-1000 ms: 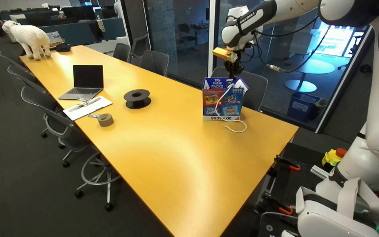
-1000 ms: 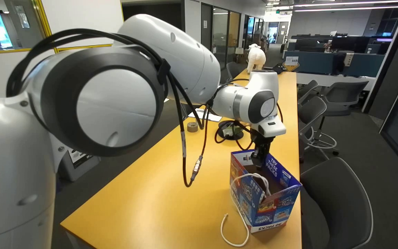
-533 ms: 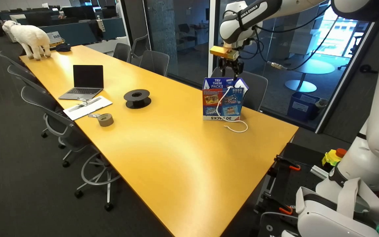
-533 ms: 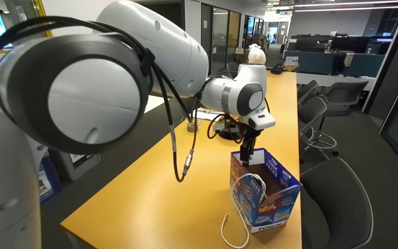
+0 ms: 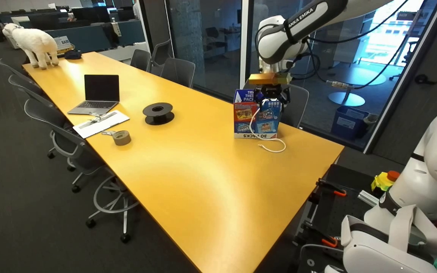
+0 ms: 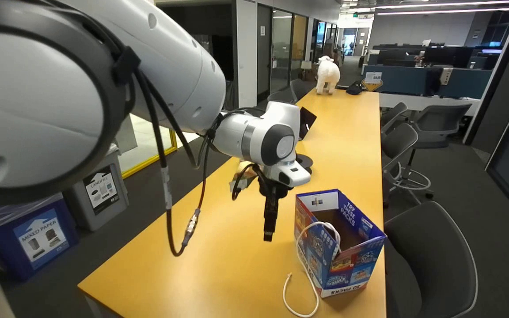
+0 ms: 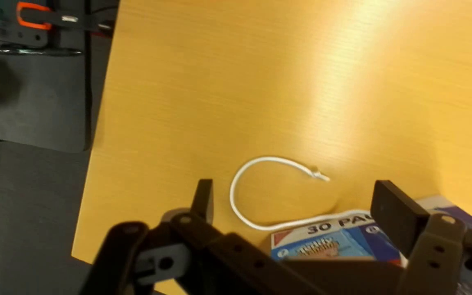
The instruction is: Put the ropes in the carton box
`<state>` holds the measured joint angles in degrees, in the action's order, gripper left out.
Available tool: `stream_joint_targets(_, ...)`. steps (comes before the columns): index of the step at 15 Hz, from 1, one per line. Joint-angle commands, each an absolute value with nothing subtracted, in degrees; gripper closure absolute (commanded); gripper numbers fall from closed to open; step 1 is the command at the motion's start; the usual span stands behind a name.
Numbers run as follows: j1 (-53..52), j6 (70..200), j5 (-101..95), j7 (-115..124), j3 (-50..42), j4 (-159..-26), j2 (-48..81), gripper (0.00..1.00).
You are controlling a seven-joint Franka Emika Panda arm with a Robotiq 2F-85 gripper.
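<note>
The tool (image 7: pixel 296 201) (2 fingers spread apart) hangs beside the carton box (image 6: pixel 355 267), a white rope (image 7: pixel 264 228) draped over its rim onto the surface (image 6: pixel 219 265).

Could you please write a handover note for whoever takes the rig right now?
Claw: open, holding nothing, above the table beside the carton box.
Box: upright, top open.
White rope: draped over the box's rim, partly inside, loose end curled on the table.
Done: part of the rope is in; how much I cannot tell.
Left: put the outside length in too.
</note>
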<state>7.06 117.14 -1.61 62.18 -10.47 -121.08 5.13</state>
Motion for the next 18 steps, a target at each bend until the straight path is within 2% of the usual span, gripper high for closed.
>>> stream_joint_targets(1,7.66,120.73,-4.05,58.41,-10.52,-128.97,2.41,0.00)
stream_joint_targets(11,9.84,146.13,-1.99,56.79,-13.17,-140.26,9.65,0.00)
stream_joint_targets(18,14.59,162.84,20.07,44.78,-10.50,-143.33,18.15,0.00)
